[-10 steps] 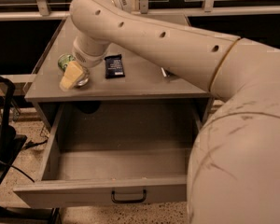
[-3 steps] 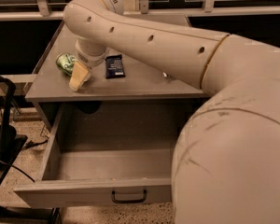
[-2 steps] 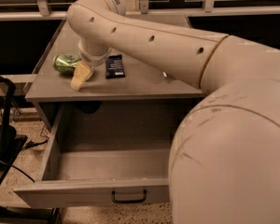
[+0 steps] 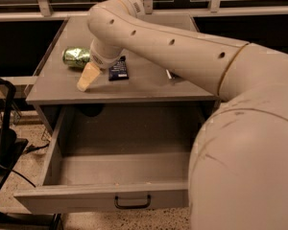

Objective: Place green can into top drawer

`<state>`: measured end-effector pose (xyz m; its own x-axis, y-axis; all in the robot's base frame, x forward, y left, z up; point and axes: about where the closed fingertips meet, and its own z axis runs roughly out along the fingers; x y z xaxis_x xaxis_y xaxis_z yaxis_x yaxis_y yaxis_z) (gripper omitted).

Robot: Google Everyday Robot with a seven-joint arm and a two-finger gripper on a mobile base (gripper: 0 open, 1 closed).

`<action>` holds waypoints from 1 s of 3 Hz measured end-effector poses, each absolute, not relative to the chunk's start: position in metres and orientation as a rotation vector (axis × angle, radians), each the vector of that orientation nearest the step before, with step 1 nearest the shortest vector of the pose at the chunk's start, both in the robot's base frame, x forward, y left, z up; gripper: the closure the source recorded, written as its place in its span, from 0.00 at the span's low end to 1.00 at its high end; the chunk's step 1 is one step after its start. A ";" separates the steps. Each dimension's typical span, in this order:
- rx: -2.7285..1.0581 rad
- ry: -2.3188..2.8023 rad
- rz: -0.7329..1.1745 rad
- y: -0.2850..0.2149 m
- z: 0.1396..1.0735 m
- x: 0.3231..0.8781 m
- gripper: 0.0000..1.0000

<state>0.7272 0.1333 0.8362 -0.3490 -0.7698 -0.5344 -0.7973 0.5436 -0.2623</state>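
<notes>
The green can (image 4: 76, 57) lies on its side on the grey cabinet top (image 4: 134, 87), near the left edge. My gripper (image 4: 88, 75) hangs from the cream arm right beside the can, at its lower right, low over the cabinet top. The top drawer (image 4: 105, 198) is pulled wide open below, with its black handle (image 4: 132, 202) facing the camera; nothing shows inside it. The arm covers much of the right side of the view.
A dark blue snack bar (image 4: 118, 69) lies just right of the gripper. A small pale object (image 4: 169, 74) lies under the arm further right. A black stand (image 4: 5, 128) is on the floor at the left. A window rail runs behind the cabinet.
The gripper has shifted slightly to the right. More of the can now shows to its left, lying on its side. The drawer has not moved.
</notes>
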 end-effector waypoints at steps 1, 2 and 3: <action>-1.246 2.114 0.155 0.128 0.838 0.730 0.00; -1.233 2.069 0.227 0.124 0.841 0.732 0.00; -1.210 2.035 0.291 0.122 0.843 0.735 0.00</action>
<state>0.7354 0.1218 0.8434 -0.2832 -0.6638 -0.6922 -0.8313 0.5299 -0.1680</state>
